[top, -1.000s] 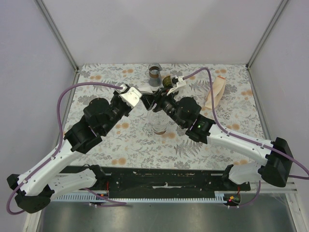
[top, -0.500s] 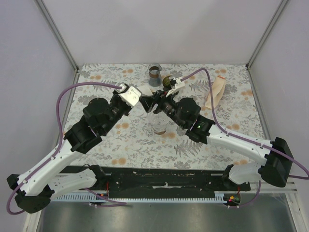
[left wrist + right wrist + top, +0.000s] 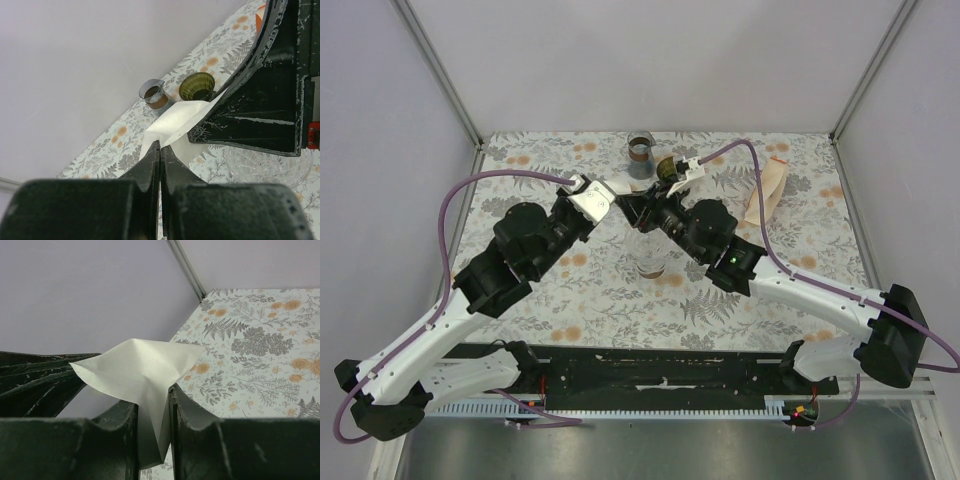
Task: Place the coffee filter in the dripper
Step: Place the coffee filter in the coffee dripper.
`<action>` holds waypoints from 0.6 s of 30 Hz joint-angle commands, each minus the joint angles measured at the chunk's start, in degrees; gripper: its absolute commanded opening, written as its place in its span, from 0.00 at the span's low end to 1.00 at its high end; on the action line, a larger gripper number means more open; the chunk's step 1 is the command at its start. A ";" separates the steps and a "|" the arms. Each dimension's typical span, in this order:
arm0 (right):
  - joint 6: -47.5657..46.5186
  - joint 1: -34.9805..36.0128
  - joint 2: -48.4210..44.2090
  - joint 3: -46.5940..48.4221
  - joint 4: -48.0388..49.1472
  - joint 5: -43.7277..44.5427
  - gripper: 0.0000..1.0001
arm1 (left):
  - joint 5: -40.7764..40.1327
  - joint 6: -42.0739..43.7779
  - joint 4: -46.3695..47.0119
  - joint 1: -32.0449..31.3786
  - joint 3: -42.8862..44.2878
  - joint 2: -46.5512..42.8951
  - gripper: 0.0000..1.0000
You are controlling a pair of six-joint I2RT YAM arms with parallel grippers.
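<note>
The coffee filter [image 3: 177, 120] is a white paper cone held in the air between my two grippers, above the middle of the table. My left gripper [image 3: 160, 146] is shut on its lower edge. My right gripper [image 3: 152, 395] faces it from the other side, with a fold of the filter [image 3: 140, 370] loose between its two fingers. In the top view both grippers meet at the filter [image 3: 623, 202]. The dripper [image 3: 196, 86], dark olive green, stands upright on the table beyond the filter, also visible in the top view as the dripper [image 3: 667, 168].
A glass jar with a brown band [image 3: 640, 150] stands just left of the dripper at the back. A clear glass carafe [image 3: 650, 255] sits below the grippers. A long peach packet [image 3: 767, 190] lies at the back right. Grey walls bound the floral table.
My right gripper's jaws have closed in on the filter's fold, and both grippers have hardly moved. The left gripper keeps its grip.
</note>
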 commanded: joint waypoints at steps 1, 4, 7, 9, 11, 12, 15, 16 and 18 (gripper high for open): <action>0.31 -1.61 -1.23 1.31 -5.04 1.58 0.29 | -0.45 -1.68 1.62 -0.07 2.36 -0.75 0.02; -3.03 -2.14 -1.06 4.30 -11.98 -1.06 0.42 | 0.86 -1.85 0.04 -0.07 2.00 -0.40 0.02; -6.01 -2.40 -3.24 3.88 -14.90 -3.34 0.61 | 2.19 -3.95 -2.16 -0.07 2.96 0.83 0.02; -10.83 -2.58 -5.96 2.12 -13.50 -6.23 0.67 | 2.01 -5.45 -3.73 0.02 4.37 2.15 0.02; -20.30 -2.58 -9.56 0.62 -12.96 -10.97 0.70 | 3.06 -6.68 -6.10 0.02 6.39 3.64 0.02; -24.96 -2.40 -11.15 0.09 -13.49 -12.13 0.72 | 4.11 -7.12 -7.42 0.02 7.09 4.00 0.02; -45.50 -1.88 -17.03 -2.19 -15.42 -17.32 0.79 | 5.18 -8.35 -10.77 0.02 9.47 5.84 0.02; -51.15 -1.70 -18.79 -3.33 -15.77 -17.76 0.81 | 5.00 -8.79 -11.56 0.02 10.08 6.37 0.02; -62.84 -1.44 -21.96 -5.00 -16.13 -19.34 0.83 | 4.56 -8.44 -12.09 0.02 10.70 6.99 0.02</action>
